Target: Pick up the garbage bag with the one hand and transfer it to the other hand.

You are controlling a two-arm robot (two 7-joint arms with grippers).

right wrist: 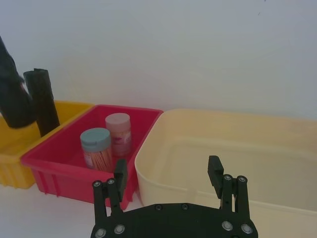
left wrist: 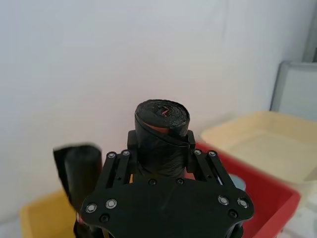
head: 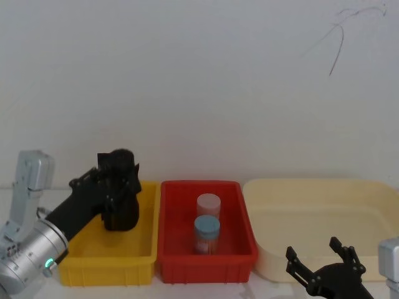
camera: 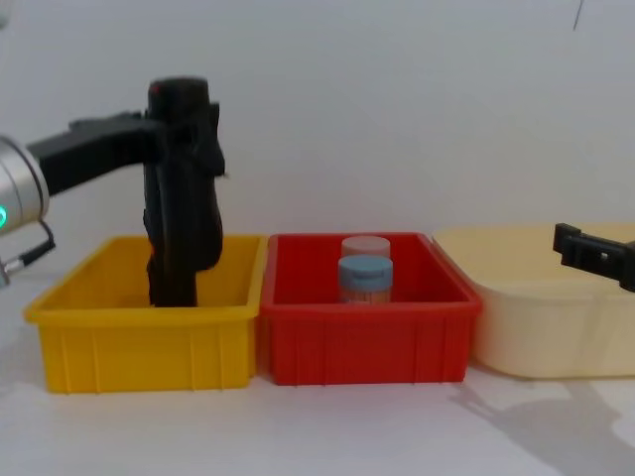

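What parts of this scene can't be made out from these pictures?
- Left wrist view: the garbage bag's lower end, hidden by the left pincer gripping it.
- Chest view: the yellow bin's floor, behind its front wall.
- Chest view: the right pincer, cut off by the right edge.
- Right wrist view: most of the bag, cut off by the edge.

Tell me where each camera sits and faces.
Head view: high, looking down on the yellow bin, red bin and cream tub; left gripper shut on the garbage bag, right gripper open, bottom right.
Chest view: lower, looking level across the table; left gripper enters left.
Left wrist view: behind the left gripper, facing the garbage bag's top.
Right wrist view: behind the right gripper, facing the cream tub.
Shared: all show the red bin.
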